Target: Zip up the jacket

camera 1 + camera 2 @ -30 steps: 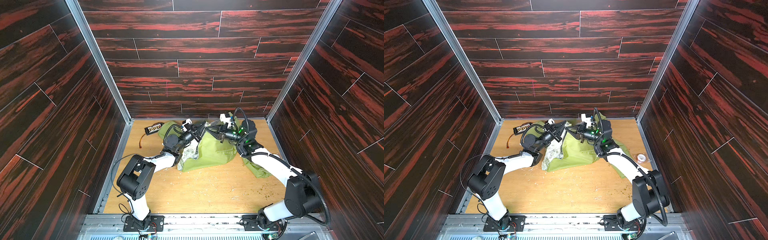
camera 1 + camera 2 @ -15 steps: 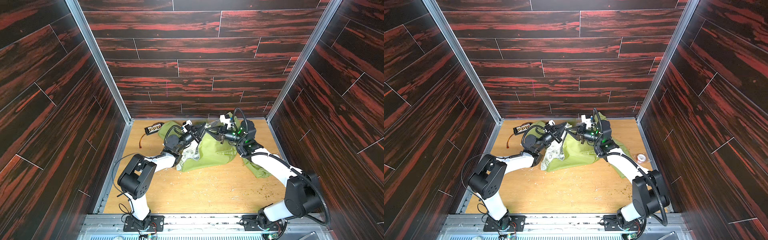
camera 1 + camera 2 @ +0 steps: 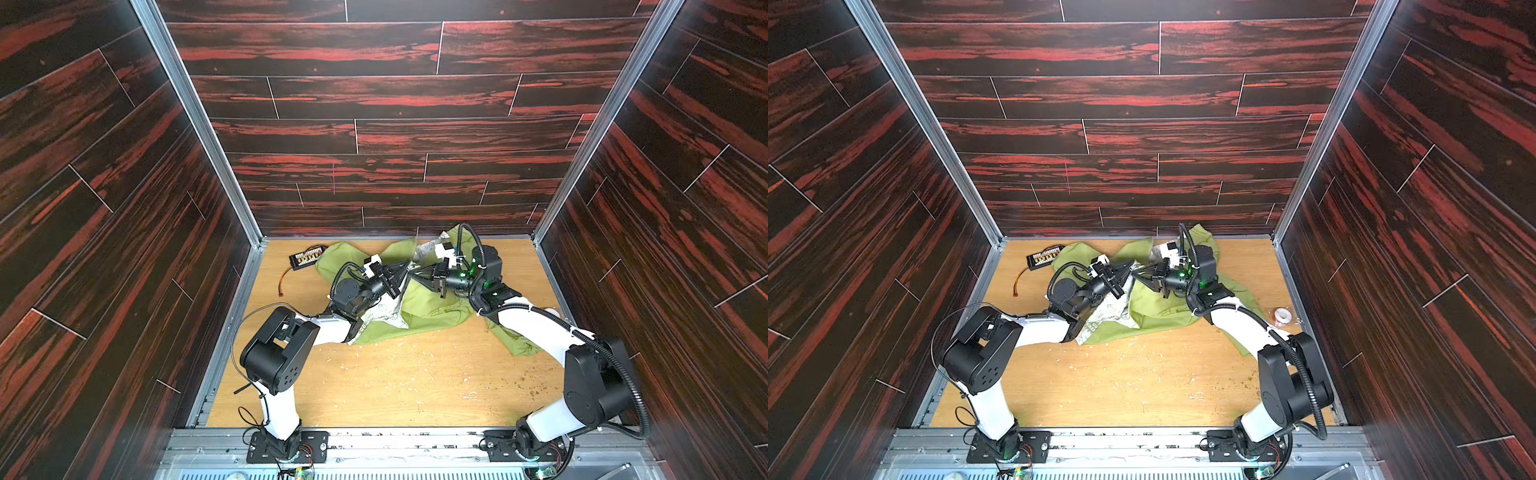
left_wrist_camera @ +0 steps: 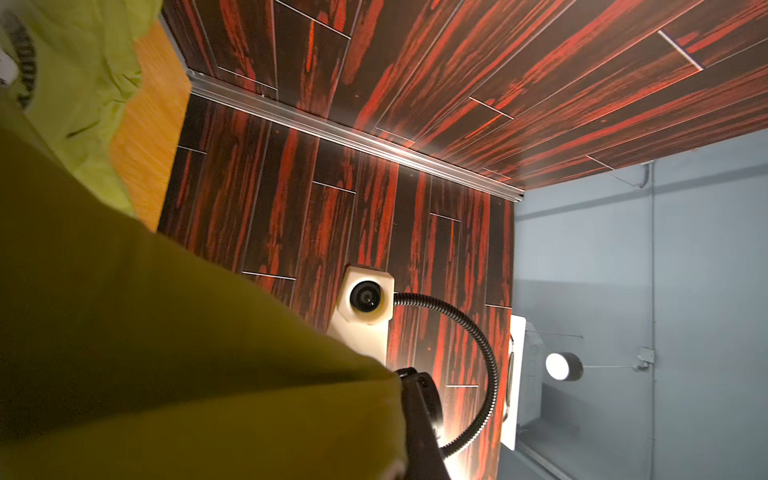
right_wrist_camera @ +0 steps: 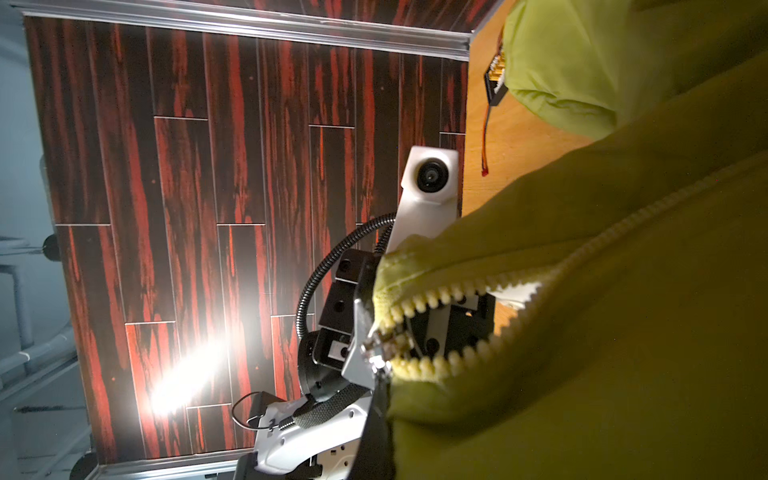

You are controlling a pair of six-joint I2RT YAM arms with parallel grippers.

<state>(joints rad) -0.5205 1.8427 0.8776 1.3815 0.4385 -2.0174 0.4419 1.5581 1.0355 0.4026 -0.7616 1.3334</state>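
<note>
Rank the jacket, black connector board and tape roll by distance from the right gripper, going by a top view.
1. jacket: centre back, pinched in the right gripper itself.
2. black connector board: back left, near the corner.
3. tape roll: against the right wall, clearly farthest.

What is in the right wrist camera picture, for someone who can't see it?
A green jacket fills much of the picture, its zipper gaping open with pale teeth apart beside the metal slider. Behind it are the other robot arm with a white camera, dark red wooden walls and a strip of wooden table.
</note>
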